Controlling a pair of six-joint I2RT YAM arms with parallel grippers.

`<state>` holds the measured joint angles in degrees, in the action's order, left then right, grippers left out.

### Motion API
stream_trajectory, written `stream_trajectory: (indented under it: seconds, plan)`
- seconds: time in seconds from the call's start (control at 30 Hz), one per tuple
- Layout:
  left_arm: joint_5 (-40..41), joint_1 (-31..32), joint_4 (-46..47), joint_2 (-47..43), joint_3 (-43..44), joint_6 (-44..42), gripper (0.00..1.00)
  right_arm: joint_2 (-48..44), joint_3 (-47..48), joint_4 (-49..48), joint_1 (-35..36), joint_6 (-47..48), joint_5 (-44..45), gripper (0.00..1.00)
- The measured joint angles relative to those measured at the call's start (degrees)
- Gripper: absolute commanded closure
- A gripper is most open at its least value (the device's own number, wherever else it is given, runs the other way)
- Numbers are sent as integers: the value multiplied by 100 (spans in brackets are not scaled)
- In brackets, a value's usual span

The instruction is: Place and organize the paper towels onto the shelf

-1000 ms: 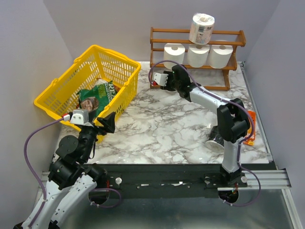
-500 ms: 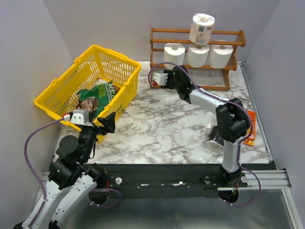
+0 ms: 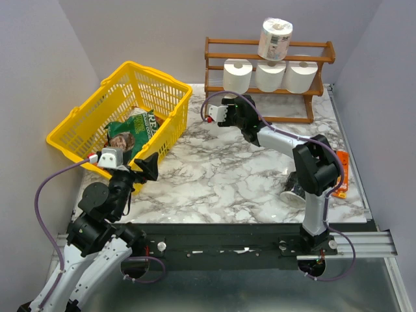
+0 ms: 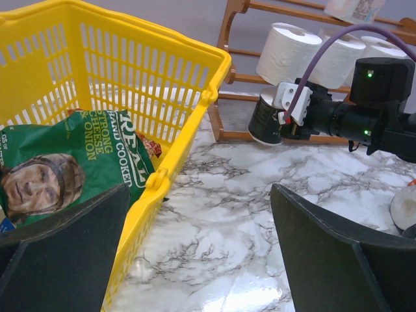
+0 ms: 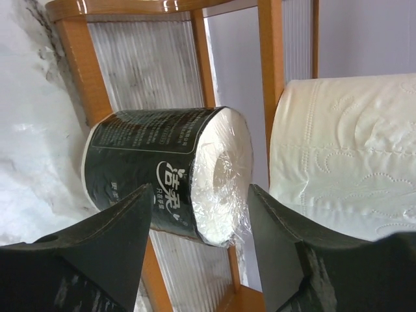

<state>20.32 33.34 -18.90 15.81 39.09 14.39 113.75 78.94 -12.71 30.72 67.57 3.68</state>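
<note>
The reddish-brown shelf point(image 3: 313, 52) stands at the back right. Three white paper towels point(image 3: 270, 75) sit on its middle tier, and a printed-wrapper roll point(image 3: 275, 39) stands on the top rail. A black-wrapped roll point(image 5: 149, 169) stands upright at the left end of the bottom tier, below a white roll point(image 5: 344, 149); it also shows in the left wrist view point(image 4: 264, 118). My right gripper point(image 5: 198, 218) is open, its fingertips either side of the roll's end without clamping it; in the top view it point(image 3: 221, 116) is at the shelf's lower left. My left gripper point(image 4: 195, 253) is open and empty.
A yellow basket point(image 3: 78, 120) with a green snack bag point(image 3: 133, 130) stands at the left, and my left gripper point(image 3: 144, 168) hovers at its near corner. An orange packet point(image 3: 343, 172) and a white round object point(image 3: 294, 194) lie by the right arm.
The right gripper has shifted slightly left and toward the near side at the shelf's lower left corner. The left arm has barely moved.
</note>
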Motion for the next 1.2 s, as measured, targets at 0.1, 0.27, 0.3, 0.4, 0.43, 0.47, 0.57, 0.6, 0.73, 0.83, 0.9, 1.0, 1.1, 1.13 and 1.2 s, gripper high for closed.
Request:
stream_trajectory:
  seconds: [0.1,0.27,0.3,0.4,0.43,0.47,0.57,0.6,0.73,0.83,0.9,1.0,1.1,1.13,1.2]
  plan:
    - [0,0,0,0,0,2,1,-96,-74,13,9,-9,-2,26]
    - [0,0,-2,-2,0,2,1,-385,-258,13,44,-46,-7,26]
    - [0,0,-2,-2,0,2,1,-459,-326,11,46,-61,-9,27]
    - [0,0,-2,-13,0,0,1,-647,-490,17,52,-111,-20,36]
    - [0,0,-2,-17,0,2,1,-702,-540,11,52,-125,-28,43]
    - [0,0,-2,-24,0,2,1,-758,-599,11,52,-138,-46,46]
    - [0,0,-2,-33,0,2,1,-879,-745,68,55,-151,-103,55]
    - [0,0,-2,-33,-2,2,1,-881,-761,92,57,-146,-118,56]
    - [0,0,-2,-33,0,2,1,-870,-807,229,70,-140,-140,58]
    - [0,0,-2,-33,0,2,1,-807,-809,260,72,-105,-138,57]
    - [0,0,-2,-33,0,2,1,-745,-807,260,72,-87,-138,57]
    - [2,0,-2,-33,0,0,1,-586,-774,267,72,-22,-136,56]
    - [2,0,-2,-33,0,0,1,-352,-638,278,70,61,-133,56]
    - [2,0,-2,-31,0,0,1,-269,-579,286,70,94,-131,56]
    - [2,0,0,-31,0,0,1,-98,-433,295,68,140,-98,56]
